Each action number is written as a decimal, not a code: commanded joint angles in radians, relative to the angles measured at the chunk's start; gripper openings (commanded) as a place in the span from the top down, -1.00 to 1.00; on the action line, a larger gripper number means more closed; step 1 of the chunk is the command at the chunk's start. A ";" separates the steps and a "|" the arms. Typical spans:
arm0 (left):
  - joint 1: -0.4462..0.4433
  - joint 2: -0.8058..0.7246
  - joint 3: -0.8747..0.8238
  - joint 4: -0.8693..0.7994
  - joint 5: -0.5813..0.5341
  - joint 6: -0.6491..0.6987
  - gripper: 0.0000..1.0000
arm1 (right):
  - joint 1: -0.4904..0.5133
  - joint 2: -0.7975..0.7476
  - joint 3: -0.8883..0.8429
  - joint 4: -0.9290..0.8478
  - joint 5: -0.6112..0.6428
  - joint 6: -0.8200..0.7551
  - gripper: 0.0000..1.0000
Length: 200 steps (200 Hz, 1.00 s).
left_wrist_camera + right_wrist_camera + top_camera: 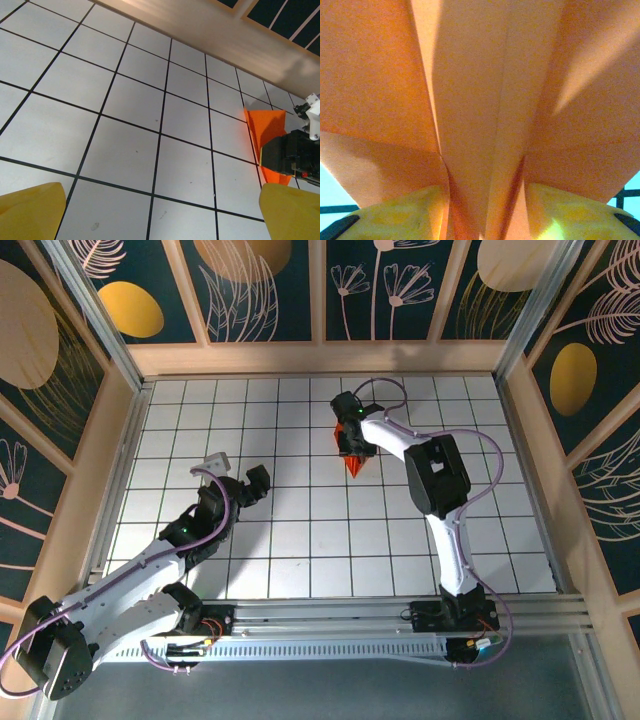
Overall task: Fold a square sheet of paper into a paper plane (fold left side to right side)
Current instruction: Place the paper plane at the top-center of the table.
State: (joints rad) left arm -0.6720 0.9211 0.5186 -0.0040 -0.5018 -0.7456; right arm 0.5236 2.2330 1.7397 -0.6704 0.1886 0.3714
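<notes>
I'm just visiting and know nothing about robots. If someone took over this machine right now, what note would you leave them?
Left gripper: open, empty, over the gridded table, apart from the paper plane.
Right gripper: down on the plane, jaws apart either side of its centre fold, apparently not pinching it.
Done: the orange sheet is already a pointed dart with creased wings.
Left: likely just lift that gripper clear and check the folds.

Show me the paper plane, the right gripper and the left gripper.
paper plane (353, 466): top external view, on its pointed orange end.
right gripper (482, 202): right wrist view, midway between its yellow fingertips.
left gripper (161, 194): left wrist view, midway between its yellow fingertips.
</notes>
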 commanded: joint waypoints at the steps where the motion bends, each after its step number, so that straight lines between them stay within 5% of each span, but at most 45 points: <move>1: 0.005 0.001 -0.006 0.000 0.001 -0.013 -0.97 | 0.006 -0.061 -0.015 -0.022 -0.002 -0.026 0.05; 110: 0.005 0.007 0.001 -0.001 0.002 -0.009 -0.97 | 0.007 -0.102 -0.014 -0.061 -0.001 -0.051 0.04; 200: 0.005 0.028 0.053 -0.024 -0.077 0.040 -0.98 | 0.047 -0.379 -0.244 -0.009 0.054 -0.081 -0.47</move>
State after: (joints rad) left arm -0.6720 0.9417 0.5243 -0.0109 -0.5255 -0.7399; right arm 0.5587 1.9778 1.6039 -0.7033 0.2096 0.3004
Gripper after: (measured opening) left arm 0.988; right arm 0.700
